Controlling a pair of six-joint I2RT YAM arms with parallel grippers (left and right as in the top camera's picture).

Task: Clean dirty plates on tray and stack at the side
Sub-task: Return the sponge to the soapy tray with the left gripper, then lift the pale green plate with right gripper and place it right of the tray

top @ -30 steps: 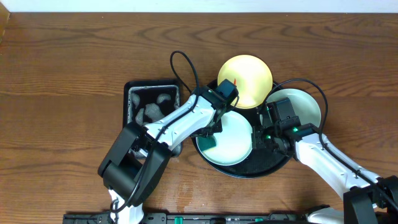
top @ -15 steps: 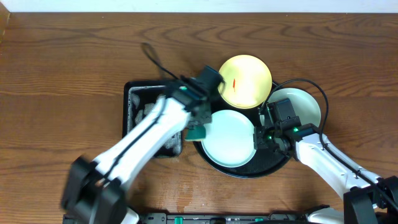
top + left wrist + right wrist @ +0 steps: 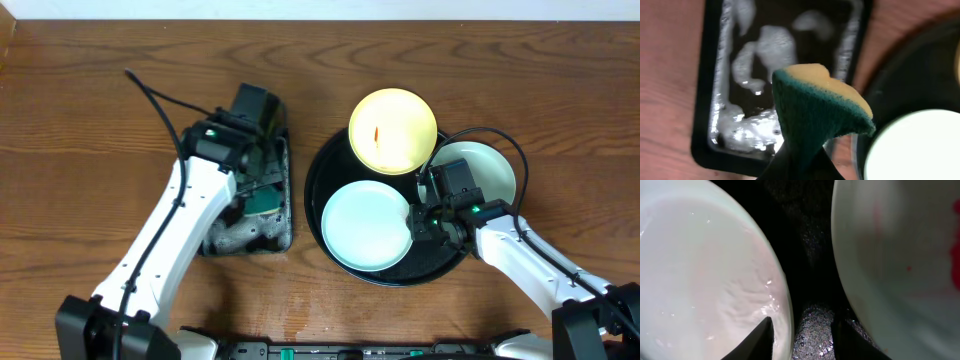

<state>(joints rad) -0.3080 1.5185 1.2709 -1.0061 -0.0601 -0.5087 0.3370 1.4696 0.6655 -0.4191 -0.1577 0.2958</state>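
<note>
Plates (image 3: 366, 224): you count three on one round tray (image 3: 330, 165), one yellow, two mint. Your left gripper (image 3: 801, 162) clamps one sponge (image 3: 815, 107); your right gripper (image 3: 802, 332) stands parted, empty, between the mint pair.

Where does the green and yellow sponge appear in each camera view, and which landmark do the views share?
Overhead: the green and yellow sponge is left of centre, over the rectangular black tray.
Left wrist: it fills the centre, large and close.
Right wrist: not in it.
Shared landmark: the pale mint-green round plate, centre-right overhead, lower right in left wrist, left in right wrist.
</note>
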